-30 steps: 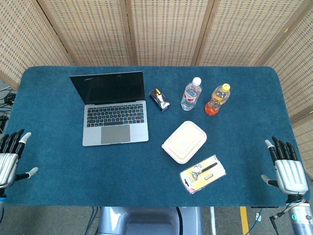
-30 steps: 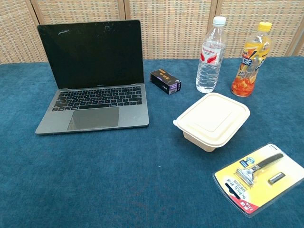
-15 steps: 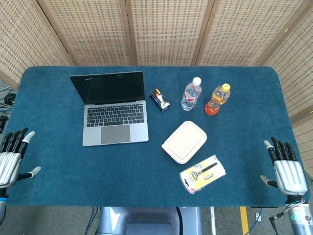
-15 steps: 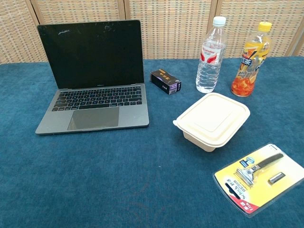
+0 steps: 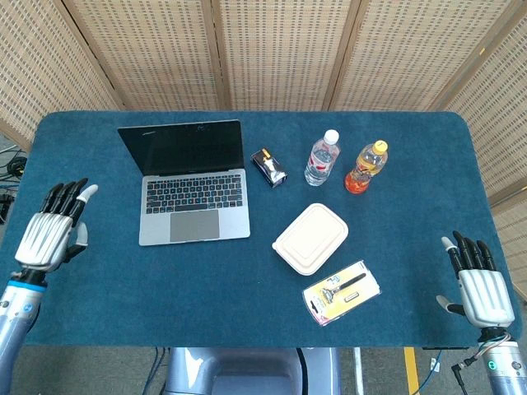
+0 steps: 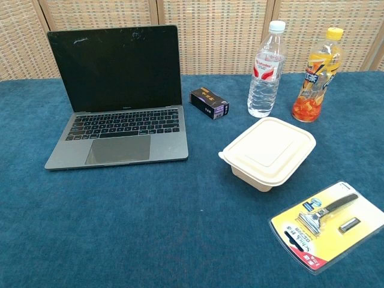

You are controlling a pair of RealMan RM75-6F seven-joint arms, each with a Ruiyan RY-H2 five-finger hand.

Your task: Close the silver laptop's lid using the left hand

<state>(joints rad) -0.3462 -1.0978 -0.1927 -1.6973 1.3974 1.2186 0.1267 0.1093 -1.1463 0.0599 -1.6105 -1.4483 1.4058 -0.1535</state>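
The silver laptop (image 5: 193,202) (image 6: 120,141) stands open at the table's left rear, its dark screen upright and facing the front. My left hand (image 5: 51,234) is over the table's left edge, well left of the laptop and apart from it, fingers spread and holding nothing. My right hand (image 5: 477,281) hovers at the front right corner with its fingers spread, also empty. Neither hand shows in the chest view.
A small dark box (image 5: 269,167) lies just right of the laptop. A clear water bottle (image 5: 322,158) and an orange drink bottle (image 5: 366,167) stand behind a cream lidded food container (image 5: 310,239). A packaged razor (image 5: 341,292) lies near the front edge.
My left hand has risen and moved forward and inward over the table's left edge, toward the laptop. The right hand has barely shifted. The laptop has not moved.
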